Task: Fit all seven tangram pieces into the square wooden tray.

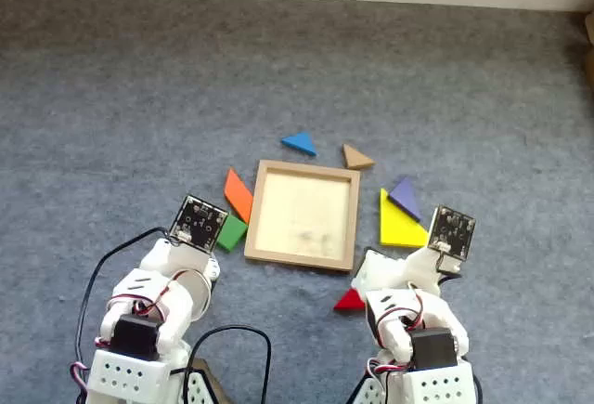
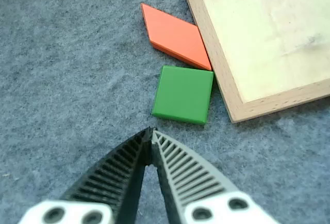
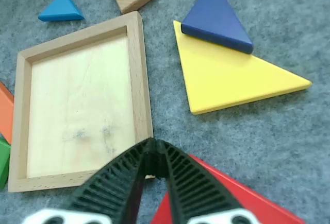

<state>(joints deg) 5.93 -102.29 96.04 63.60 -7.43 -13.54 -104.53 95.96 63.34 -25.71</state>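
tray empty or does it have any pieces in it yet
Empty. The tray shows only bare wood inside; the orange piece, green square and yellow triangle lie outside it.

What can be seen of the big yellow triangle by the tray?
The yellow triangle is a large, flat, right-angled piece that looks like painted wood, with smooth faces and clean edges. It lies flat on the grey carpet on the right arm's side of the wooden tray, with a strip of carpet between them. The dark blue triangle overlaps the edge farthest from the arms and seems to rest on it. The right hand is shut and short of it.
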